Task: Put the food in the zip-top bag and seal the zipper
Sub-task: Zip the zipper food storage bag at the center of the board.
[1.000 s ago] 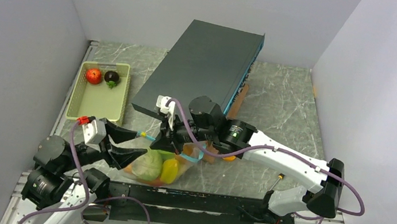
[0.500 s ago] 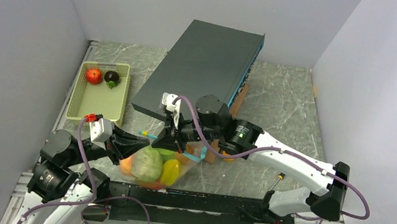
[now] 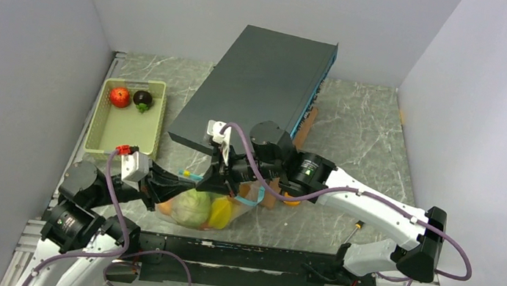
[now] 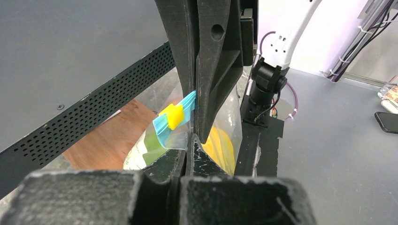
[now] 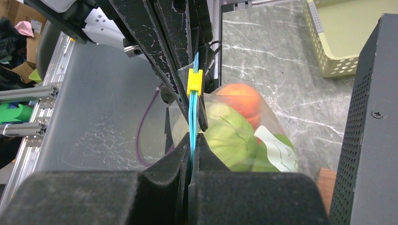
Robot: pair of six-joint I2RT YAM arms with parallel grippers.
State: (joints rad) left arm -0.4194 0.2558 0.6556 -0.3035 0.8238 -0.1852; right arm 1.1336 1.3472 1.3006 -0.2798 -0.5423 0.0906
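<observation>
2 pieces of the food, a red apple [image 3: 120, 96] and a dark purple piece [image 3: 142, 99], lay in the pale slotted basket [image 3: 96, 143] at the far left, well apart from the zip-top bag [image 3: 197, 213]. the other pieces seen, among them a green cabbage-like ball [image 5: 225, 133], a peach [image 5: 241, 101] and a yellow piece [image 3: 219, 215], were inside it. loading was therefore judged incomplete, though sealing appeared to be the step in hand. the bag sat between both arms near the front edge of the table [image 3: 356, 127], just in front of the dark slab [image 3: 258, 84]. the left gripper [image 3: 176, 177] was closed on the zipper [image 5: 192, 117] by its yellow slider [image 5: 194, 83]. the right gripper [image 5: 191, 143] was clamped on the same teal strip close beside it. the pouch looked clear, bulging and floppy. whether its mouth was shut along the full length could not be told.
</observation>
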